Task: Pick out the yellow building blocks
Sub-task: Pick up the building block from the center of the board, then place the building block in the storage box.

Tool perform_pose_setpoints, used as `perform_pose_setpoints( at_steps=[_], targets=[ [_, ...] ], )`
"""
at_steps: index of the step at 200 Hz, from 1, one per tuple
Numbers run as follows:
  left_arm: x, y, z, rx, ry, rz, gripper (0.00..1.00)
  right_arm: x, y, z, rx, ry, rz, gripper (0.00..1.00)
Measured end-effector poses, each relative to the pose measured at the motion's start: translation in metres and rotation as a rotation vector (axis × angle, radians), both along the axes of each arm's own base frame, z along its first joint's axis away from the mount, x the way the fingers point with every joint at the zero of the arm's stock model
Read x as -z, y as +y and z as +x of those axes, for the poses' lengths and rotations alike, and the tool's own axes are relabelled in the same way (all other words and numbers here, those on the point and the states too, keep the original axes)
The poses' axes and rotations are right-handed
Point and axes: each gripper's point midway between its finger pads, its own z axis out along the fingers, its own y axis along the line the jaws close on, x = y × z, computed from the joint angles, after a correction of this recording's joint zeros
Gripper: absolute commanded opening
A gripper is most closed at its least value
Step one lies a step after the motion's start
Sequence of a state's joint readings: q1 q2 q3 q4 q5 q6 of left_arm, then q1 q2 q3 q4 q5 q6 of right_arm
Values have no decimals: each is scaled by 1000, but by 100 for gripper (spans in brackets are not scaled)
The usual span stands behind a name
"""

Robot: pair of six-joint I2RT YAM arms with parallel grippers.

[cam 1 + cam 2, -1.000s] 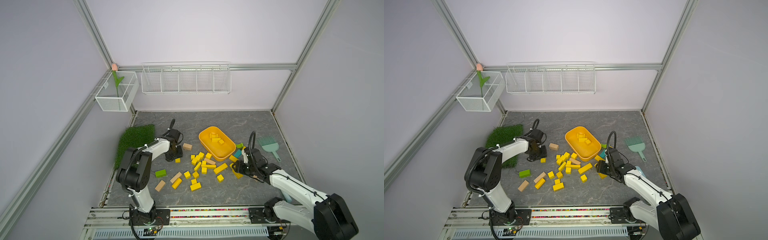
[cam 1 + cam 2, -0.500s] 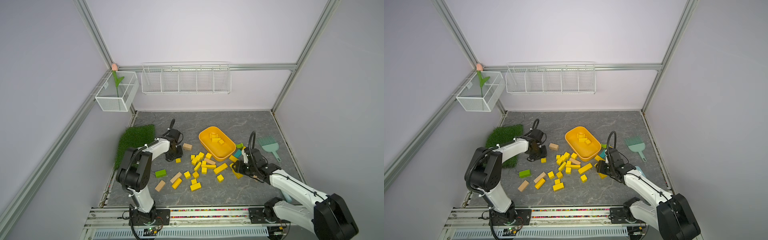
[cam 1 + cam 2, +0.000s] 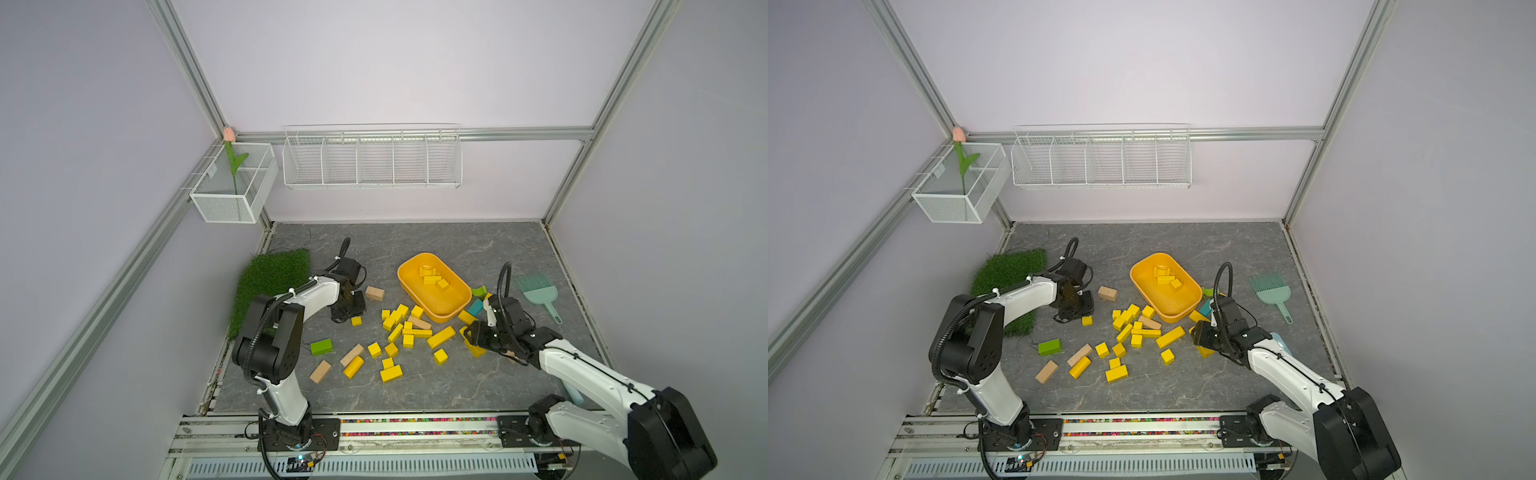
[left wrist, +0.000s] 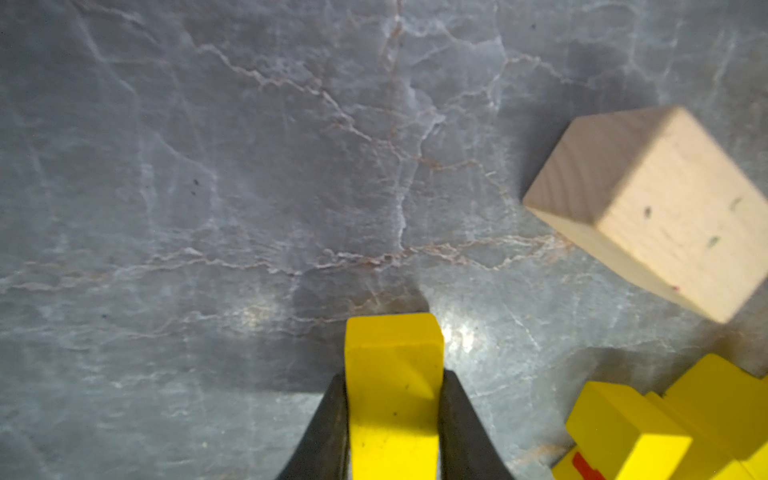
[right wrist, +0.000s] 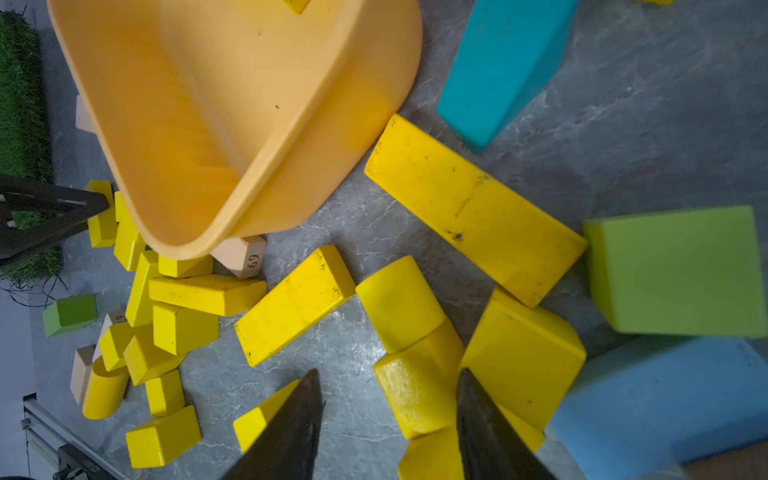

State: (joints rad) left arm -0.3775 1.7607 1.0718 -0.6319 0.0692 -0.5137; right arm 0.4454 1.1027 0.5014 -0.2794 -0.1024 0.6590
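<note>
Yellow block [image 4: 392, 399], seemingly in hand [image 4: 392, 376]

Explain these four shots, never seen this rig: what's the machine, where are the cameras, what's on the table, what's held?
Two white-and-black robot arms, left and right, each with a two-finger gripper, work over a grey marbled tabletop. Both top views look down from overhead; the other two come from cameras on the wrists. Yellow painted wooden blocks lie scattered beside a yellow-orange oval plastic tub holding a few, with tan, green and teal blocks nearby. The left gripper is shut on a small yellow block. The right gripper is open around another yellow block.
</note>
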Motion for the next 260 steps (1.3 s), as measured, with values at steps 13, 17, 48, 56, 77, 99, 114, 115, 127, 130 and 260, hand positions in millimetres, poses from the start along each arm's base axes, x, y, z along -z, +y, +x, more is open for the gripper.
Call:
perform_pose_setpoints(
  at_steps=[13,17,48,56,77,99,114,115,127,130,260],
  targets=[
    [-1,-1,1,1,-6,-7,27,0,0,0,0,0,0,53],
    [-1,-2,0,3,-10,-12,27,0,0,0,0,0,0,53],
    [-18,1,-8,6,-78,-39,27,0,0,0,0,0,0,53],
    [-26,1,-10,6,-107,-50,27,0,0,0,0,0,0,53],
    [-47,1,-13,8,-190,-83,27,0,0,0,0,0,0,53],
    [-63,-1,-13,17,-256,-110,28,0,0,0,0,0,0,53],
    [-71,-4,-14,27,-283,-121,30,0,0,0,0,0,0,53],
    [-71,-4,-14,27,-284,-121,30,0,0,0,0,0,0,53],
    [-75,-6,-14,34,-296,-127,30,0,0,0,0,0,0,53],
    [-76,-7,-14,37,-298,-127,30,0,0,0,0,0,0,53],
    [-181,-124,58,225,-449,-213,32,-8,1,1,0,-29,14,54]
  ],
)
